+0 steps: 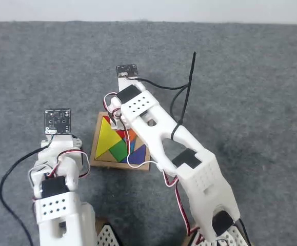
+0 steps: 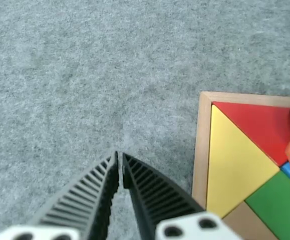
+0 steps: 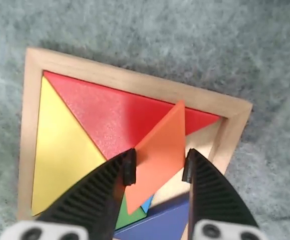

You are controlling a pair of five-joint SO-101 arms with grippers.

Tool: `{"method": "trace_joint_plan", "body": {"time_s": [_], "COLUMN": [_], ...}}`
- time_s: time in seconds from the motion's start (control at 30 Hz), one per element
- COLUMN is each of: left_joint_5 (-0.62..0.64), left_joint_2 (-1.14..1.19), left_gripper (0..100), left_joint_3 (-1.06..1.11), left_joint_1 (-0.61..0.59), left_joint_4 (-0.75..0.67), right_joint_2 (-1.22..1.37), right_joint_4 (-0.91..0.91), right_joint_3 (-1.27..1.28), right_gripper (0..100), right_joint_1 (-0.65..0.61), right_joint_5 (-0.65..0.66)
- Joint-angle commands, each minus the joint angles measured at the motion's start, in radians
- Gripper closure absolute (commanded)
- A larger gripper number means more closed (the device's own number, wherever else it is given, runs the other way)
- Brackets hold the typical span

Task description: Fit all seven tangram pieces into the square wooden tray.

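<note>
Right wrist view: the right fingers (image 3: 107, 187) clamp the orange parallelogram (image 3: 160, 147), tilted over the tray (image 3: 134, 80) at its bare corner and overlapping the red triangle (image 3: 104, 115). In the high view the tray lies at 3 o'clock from the left fingers (image 2: 92, 200), which are pressed together over the table (image 2: 84, 60).

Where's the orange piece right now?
In the right wrist view, the orange piece is pinched in the right gripper over the tray, overlapping the red triangle.
</note>
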Motion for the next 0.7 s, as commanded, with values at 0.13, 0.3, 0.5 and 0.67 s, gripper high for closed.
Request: {"method": "trace_joint_plan", "body": {"time_s": [0.13,0.3,0.5,0.67], "left_joint_5": [-0.009,-0.009,-0.009,-0.009], "left_joint_2": [-0.018,-0.018,-0.018,-0.018], "left_gripper": [99,99,99,99], "left_joint_3": [-0.008,-0.008,-0.008,-0.008], "left_joint_1": [-0.005,-0.005,-0.005,-0.005], "left_joint_4": [-0.023,-0.023,-0.023,-0.023], "right_joint_2": [0.051,0.051,0.051,0.051], "right_joint_4": [0.021,0.048,0.048,0.05], "right_joint_3": [0.002,0.002,0.002,0.002], "right_gripper": [81.9,82.2,86.8,99.1], "right_joint_1": [-0.024,-0.056,-0.051,-0.051], "right_joint_5": [0.011,0.011,0.011,0.057]}}
